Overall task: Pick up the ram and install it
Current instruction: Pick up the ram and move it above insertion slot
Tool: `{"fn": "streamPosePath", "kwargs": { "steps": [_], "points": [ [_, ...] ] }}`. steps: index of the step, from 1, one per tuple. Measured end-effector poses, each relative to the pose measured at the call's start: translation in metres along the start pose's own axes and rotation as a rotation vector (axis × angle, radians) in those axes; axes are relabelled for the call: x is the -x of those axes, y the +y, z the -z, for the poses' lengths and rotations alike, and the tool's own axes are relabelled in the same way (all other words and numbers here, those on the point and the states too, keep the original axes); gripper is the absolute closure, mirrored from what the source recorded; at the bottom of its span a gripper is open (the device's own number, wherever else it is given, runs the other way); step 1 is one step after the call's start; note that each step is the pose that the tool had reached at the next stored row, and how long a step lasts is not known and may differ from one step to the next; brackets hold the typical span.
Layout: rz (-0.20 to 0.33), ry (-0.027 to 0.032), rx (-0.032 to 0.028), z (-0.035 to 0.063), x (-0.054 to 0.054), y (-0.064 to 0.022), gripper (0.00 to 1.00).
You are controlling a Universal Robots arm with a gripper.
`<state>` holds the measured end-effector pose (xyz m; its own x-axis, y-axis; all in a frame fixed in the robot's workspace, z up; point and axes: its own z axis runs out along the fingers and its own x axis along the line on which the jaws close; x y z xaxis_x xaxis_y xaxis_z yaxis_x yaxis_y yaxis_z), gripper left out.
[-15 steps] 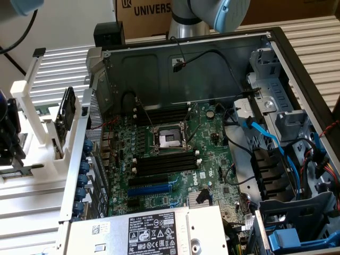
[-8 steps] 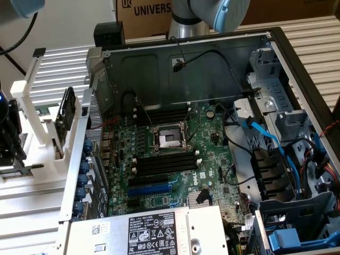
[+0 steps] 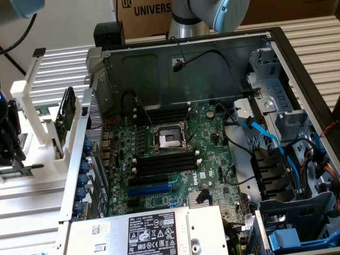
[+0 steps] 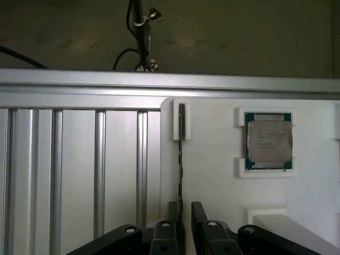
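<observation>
**A:** Where is the ram?

**B:** The ram, a long thin green circuit-board stick (image 4: 181, 154), stands on edge in a slot of the white plastic holder block (image 4: 212, 175). It shows as a dark thin line. Its near end runs into the gap of the black two-finger gripper (image 4: 184, 212).

**A:** And the fingers (image 4: 198, 212)?

**B:** They are apart, one on either side of the stick's edge. The stick sits nearer one finger than the other. I cannot tell whether they touch it.

**A:** What is hidden or unclear?

**B:** The stick's flat faces are turned away, so the chips and sticker can't be made out. Its near end is lost behind the gripper body, and its far end is tucked into a white clip on the block.

**A:** What else is around?

**B:**
- A square silver-capped processor on a green board (image 4: 268, 141) sits in a recess of the same block, well apart from the stick.
- The ribbed aluminium table (image 4: 74, 170) lies beside the block.
- In the exterior view, an open grey metal computer case (image 3: 159, 69) stands on the right.
- Inside the case is a green motherboard (image 3: 212, 178) with long black plastic slots (image 3: 164, 162) and a long blue plastic slot (image 3: 150, 189).
- Blue cables (image 3: 265, 135) crowd the case's right side.
- Nothing lies between the fingers and the stick.
</observation>
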<state>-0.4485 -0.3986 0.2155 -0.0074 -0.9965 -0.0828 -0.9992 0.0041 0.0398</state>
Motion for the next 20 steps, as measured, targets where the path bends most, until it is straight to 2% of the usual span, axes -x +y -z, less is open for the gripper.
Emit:
{"fn": "streamPosePath", "kwargs": {
  "steps": [15,20],
  "points": [
    [0.018,0.0012,-0.0044,-0.0047,-0.0017,0.0003,0.75],
    [0.022,0.0014,-0.0053,-0.0059,-0.0032,-0.0027,0.75]
  ]
}}
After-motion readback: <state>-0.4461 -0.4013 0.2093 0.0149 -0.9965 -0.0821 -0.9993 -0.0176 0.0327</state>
